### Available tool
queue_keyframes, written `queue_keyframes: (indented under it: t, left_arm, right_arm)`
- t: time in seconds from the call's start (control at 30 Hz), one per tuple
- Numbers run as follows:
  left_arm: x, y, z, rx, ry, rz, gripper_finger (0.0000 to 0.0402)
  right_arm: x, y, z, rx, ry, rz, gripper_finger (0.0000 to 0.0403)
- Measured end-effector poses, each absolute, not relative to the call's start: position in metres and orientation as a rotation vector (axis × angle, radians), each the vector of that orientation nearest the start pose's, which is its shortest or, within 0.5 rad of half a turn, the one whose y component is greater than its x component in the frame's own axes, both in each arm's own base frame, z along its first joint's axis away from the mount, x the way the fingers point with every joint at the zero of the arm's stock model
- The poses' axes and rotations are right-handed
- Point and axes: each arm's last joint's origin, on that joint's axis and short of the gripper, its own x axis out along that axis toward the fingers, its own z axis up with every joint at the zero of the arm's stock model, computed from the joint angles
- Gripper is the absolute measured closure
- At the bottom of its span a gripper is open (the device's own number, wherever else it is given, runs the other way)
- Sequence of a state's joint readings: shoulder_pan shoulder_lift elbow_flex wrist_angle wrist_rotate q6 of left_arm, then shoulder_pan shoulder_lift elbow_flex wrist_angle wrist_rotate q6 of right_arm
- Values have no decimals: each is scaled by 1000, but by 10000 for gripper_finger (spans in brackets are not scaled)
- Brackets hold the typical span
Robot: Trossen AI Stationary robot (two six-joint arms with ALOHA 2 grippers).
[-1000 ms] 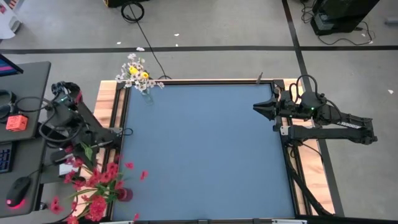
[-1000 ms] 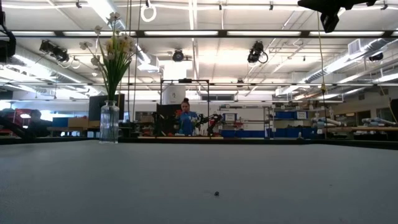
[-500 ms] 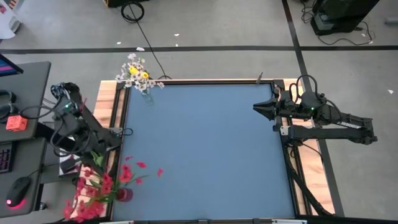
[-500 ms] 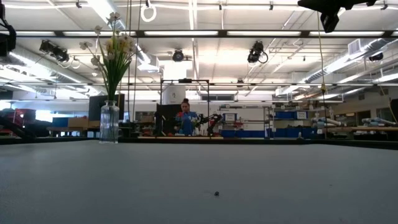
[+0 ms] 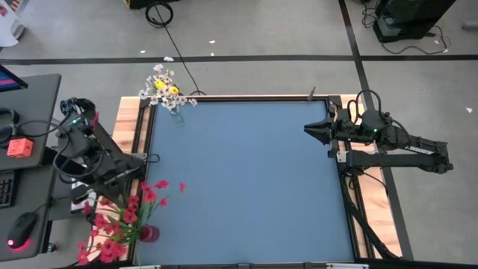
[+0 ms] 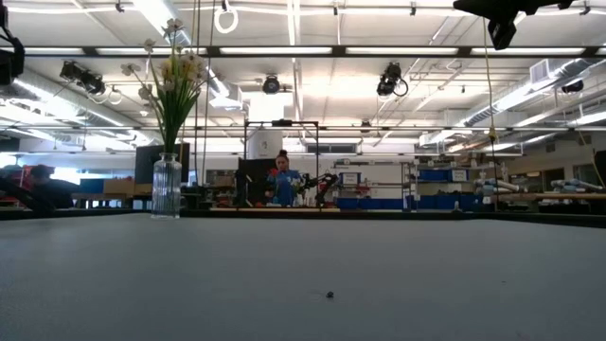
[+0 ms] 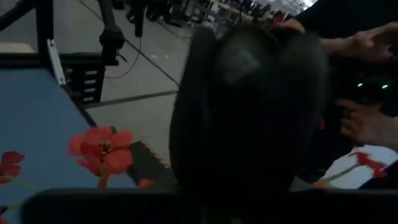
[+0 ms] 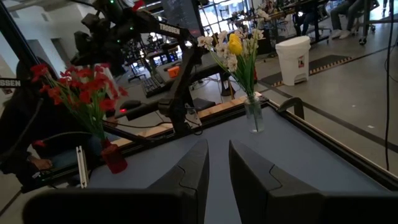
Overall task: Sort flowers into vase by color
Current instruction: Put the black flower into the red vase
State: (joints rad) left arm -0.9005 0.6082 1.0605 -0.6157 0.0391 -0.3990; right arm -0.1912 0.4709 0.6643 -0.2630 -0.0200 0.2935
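Red flowers (image 5: 127,217) stand in a small red vase (image 5: 149,233) at the table's near left corner, also seen in the right wrist view (image 8: 114,158). White and yellow flowers (image 5: 164,88) stand in a clear glass vase (image 6: 167,187) at the far left corner. My left gripper (image 5: 127,178) hangs just beside the red blossoms, above the table's left edge; one red blossom (image 7: 102,149) shows close to it. Whether it touches a flower I cannot tell. My right gripper (image 8: 218,168) waits level at the table's right edge (image 5: 308,130), open by a narrow gap, with nothing between its fingers.
A person's hands (image 7: 367,118) show close behind the left arm, beyond the table's left side. A desk with a mouse (image 5: 26,224) stands left of the table. A small dark speck (image 6: 329,295) lies on the blue table top (image 5: 246,179).
The red blossoms have swung from leaning over the near left corner toward the far side and the table's middle; the stems stand more upright. The red vase has stayed in its place.
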Motion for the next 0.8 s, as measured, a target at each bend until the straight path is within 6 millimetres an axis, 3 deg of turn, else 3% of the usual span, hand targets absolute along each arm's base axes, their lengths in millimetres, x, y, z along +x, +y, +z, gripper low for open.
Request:
queue_keyframes:
  t: [0.13, 0.3, 0.57, 0.8]
  left_arm:
    - [55, -71, 400, -297, 342, -890, 391]
    - [50, -64, 419, -302, 345, -893, 396]
    - [40, -47, 467, -245, 328, -791, 397]
    - [43, -39, 503, 19, 193, -558, 398]
  right_arm:
    - [108, -20, 323, 300, 44, -179, 330]
    - [108, -20, 323, 300, 44, -180, 330]
    - [108, -20, 323, 300, 44, -180, 330]
    - [108, -20, 323, 300, 43, -180, 330]
